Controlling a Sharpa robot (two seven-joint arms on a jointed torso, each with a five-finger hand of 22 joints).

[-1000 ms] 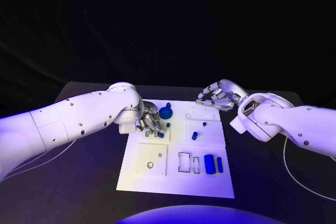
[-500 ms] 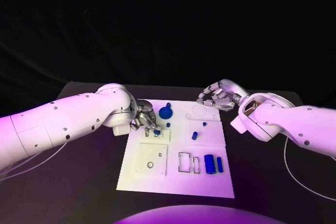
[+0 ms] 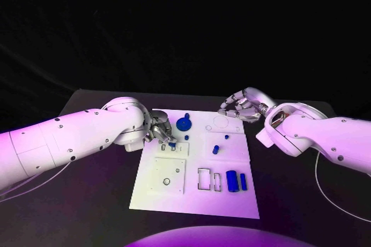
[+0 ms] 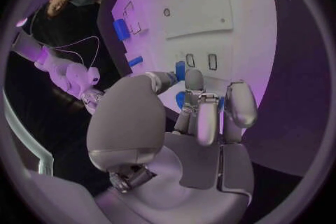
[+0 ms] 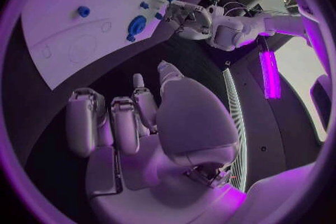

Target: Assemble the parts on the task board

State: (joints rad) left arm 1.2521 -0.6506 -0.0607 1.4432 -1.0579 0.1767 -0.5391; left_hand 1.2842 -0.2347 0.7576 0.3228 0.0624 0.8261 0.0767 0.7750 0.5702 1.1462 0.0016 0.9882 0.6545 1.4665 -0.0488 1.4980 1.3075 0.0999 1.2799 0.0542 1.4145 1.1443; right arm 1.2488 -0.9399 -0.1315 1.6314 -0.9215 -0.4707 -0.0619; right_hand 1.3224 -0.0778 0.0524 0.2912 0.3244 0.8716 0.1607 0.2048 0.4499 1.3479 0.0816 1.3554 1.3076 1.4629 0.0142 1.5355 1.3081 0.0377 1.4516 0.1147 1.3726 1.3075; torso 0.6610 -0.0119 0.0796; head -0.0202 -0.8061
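**Trainee:** Where did the work stand at this moment?

**Instructor:** The left hand [image 3: 161,130] was at the upper left of the task board [image 3: 232,201], above the two small rectangular slots [image 3: 173,147]. In the left wrist view a small blue part [image 4: 180,70] showed at its fingertips [image 4: 194,77]; whether it was pinched or merely touched, I cannot tell. The right hand [image 3: 239,108] hovered off the board's upper right corner, fingers curled loosely with nothing in them.

**Trainee:** And the remaining parts?

**Instructor:** A blue round knob [image 3: 184,123] stood near the top centre, just beside the left hand. A short blue peg [image 3: 215,149] sat mid-board, and two blue cylinders [image 3: 236,181] lay side by side at lower right, next to an empty rectangular recess [image 3: 204,178].

**Trainee:** How should the step have been executed?

**Instructor:** In my judgement, the step was seating the small part in a slot. The part had to be held upright and aligned with the slot outline before pressing. Pressure had to be straight down; a tilted part would likely jam. The knob was close, so the fingers needed to avoid knocking it.
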